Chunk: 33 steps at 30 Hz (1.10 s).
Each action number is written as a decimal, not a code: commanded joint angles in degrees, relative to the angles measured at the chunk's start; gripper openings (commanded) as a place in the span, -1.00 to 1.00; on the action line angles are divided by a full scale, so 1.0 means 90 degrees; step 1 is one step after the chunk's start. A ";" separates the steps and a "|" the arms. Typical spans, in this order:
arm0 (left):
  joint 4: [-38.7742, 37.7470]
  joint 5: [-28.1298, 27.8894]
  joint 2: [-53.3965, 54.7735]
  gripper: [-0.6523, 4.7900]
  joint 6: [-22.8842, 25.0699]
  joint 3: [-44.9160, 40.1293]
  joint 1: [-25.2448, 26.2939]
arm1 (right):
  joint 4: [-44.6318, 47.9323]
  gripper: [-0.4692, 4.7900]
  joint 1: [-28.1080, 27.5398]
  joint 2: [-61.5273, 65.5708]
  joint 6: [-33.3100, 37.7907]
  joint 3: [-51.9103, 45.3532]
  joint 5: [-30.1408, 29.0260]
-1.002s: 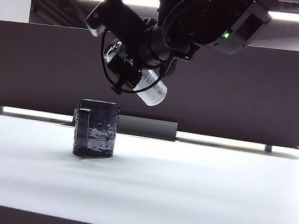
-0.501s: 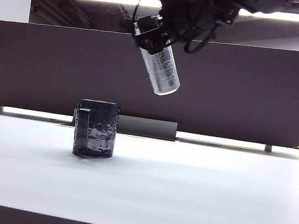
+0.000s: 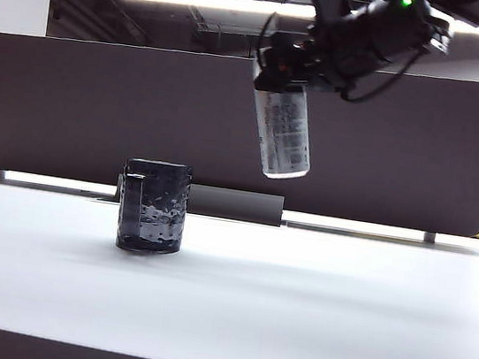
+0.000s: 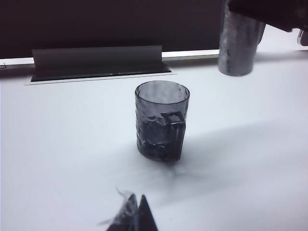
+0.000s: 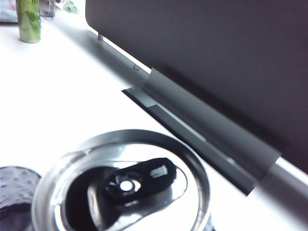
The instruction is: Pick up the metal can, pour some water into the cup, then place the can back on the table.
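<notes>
White table (image 3: 311, 306): cup (image 3: 154, 207) standing; right gripper (image 3: 292, 69) clamping metal can (image 3: 287, 136) aloft; left gripper (image 4: 132, 216) state unclear.

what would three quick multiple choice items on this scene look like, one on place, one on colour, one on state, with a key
1. Where is the metal can?
A. standing on the table
B. in the air, up and to the right of the cup in the exterior view
C. inside the cup

2. What colour is the cup?
A. dark, nearly black
B. bright red
C. white

3. How is the can held?
A. upright and free on the table
B. lying flat on its side
C. gripped at its top by the right gripper, hanging nearly upright with a slight tilt

Key: 1 B, since the can hangs clear above the white table beside the cup. 2 A, since the dimpled cup looks dark and translucent in both the exterior and left wrist views. 3 C, since the right gripper clamps the can's upper end. The left gripper is held above the table, holding nothing.
</notes>
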 commanded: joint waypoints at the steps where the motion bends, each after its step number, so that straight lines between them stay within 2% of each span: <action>1: 0.0053 0.0012 0.0007 -0.78 -0.0017 0.0007 0.0000 | 0.0279 0.13 -0.0153 -0.0182 0.0333 -0.0202 -0.0369; 6: 0.0053 0.0012 0.0007 -0.78 -0.0017 0.0007 0.0000 | 0.0493 0.13 -0.0160 -0.0253 0.0476 -0.0721 -0.0505; 14: 0.0053 0.0015 0.0007 -0.78 -0.0017 0.0007 0.0000 | 0.2293 0.13 -0.0206 -0.0255 0.1554 -0.1916 -0.0619; 15: 0.0053 0.0015 0.0007 -0.78 -0.0017 0.0007 0.0000 | 0.2829 0.13 -0.0206 -0.0250 0.1778 -0.2246 -0.0614; 17: 0.0053 0.0012 0.0007 -0.78 -0.0017 0.0007 0.0000 | 0.3271 0.13 -0.0206 -0.0250 0.1826 -0.2620 -0.0554; 23: 0.0053 0.0012 0.0007 -0.78 -0.0017 0.0007 0.0000 | 0.3524 0.13 -0.0206 -0.0236 0.1778 -0.3109 -0.0180; 33: 0.0053 0.0012 0.0007 -0.78 -0.0017 0.0007 0.0000 | 0.4488 0.13 -0.0204 0.0505 0.1632 -0.3485 -0.0141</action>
